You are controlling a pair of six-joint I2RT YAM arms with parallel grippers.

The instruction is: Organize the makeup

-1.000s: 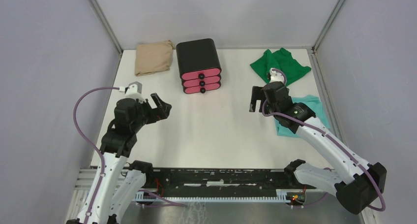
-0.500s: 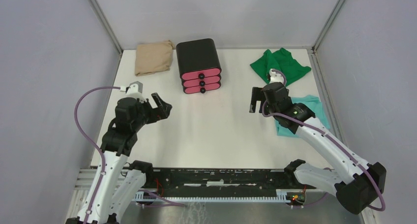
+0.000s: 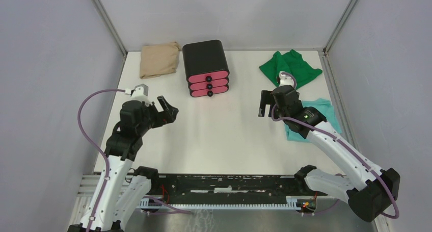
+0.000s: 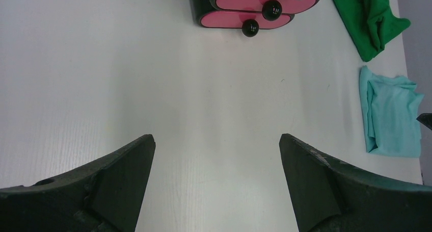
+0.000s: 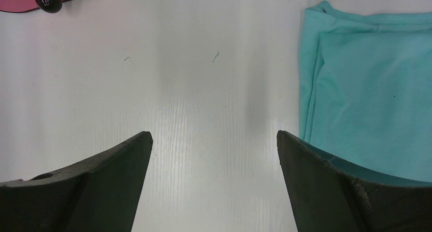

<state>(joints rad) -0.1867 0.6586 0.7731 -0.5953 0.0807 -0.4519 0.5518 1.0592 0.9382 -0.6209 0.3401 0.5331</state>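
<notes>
No makeup piece shows in any view; the sponges, pad, pink piece, jar and compact are hidden or out of view. My left gripper [image 3: 168,108] hangs open and empty over bare table on the left, below the black box; in the left wrist view [image 4: 216,140] its jaws stand wide apart. My right gripper [image 3: 263,104] hangs open and empty over the table right of centre, just left of the teal cloth; in the right wrist view [image 5: 214,136] its jaws stand wide apart with nothing between them.
A black box with three pink drawers [image 3: 206,69], all shut, stands at the back centre [image 4: 249,7]. A beige folded cloth [image 3: 159,59] lies at the back left, a green cloth [image 3: 290,68] at the back right, a teal cloth [image 3: 318,117] beside the right arm [image 5: 372,89].
</notes>
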